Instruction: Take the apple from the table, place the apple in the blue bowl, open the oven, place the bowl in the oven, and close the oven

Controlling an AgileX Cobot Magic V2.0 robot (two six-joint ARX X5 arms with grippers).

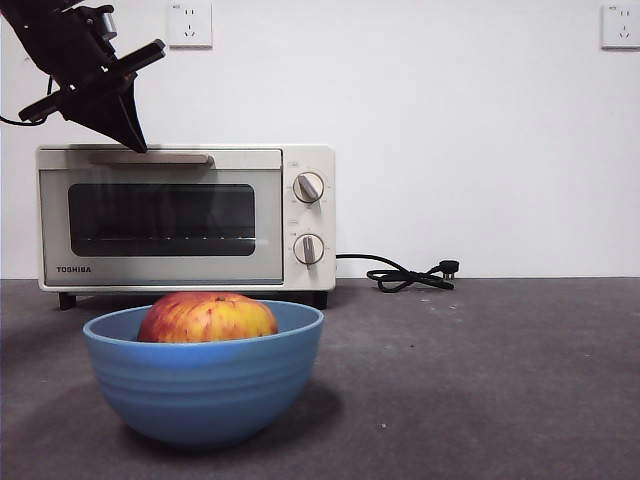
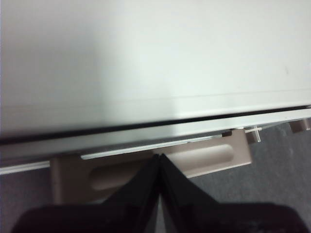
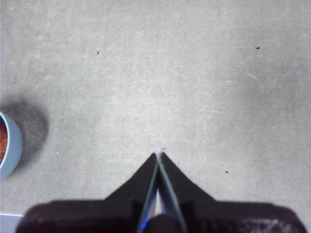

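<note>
Apple [image 1: 207, 317] already sits in the blue bowl [image 1: 204, 385], low and left of centre in the front view, on the worktop [image 1: 480, 380] just ahead of the oven [image 1: 185, 216]. So the step in hand looks like opening the door. The left pincer [image 1: 138, 146] comes in from the upper left of the frame, jaws clenched together and empty, its tip right at the bar handle [image 2: 150, 167] along the door's top edge; I can't tell whether it touches. Doing this well, I'd judge: hook the closed tip behind the bar and draw outward and down along the hinge arc, stopping short of the bowl. The right pincer [image 3: 159, 154] waits over bare worktop, also pressed closed, holding nothing
</note>
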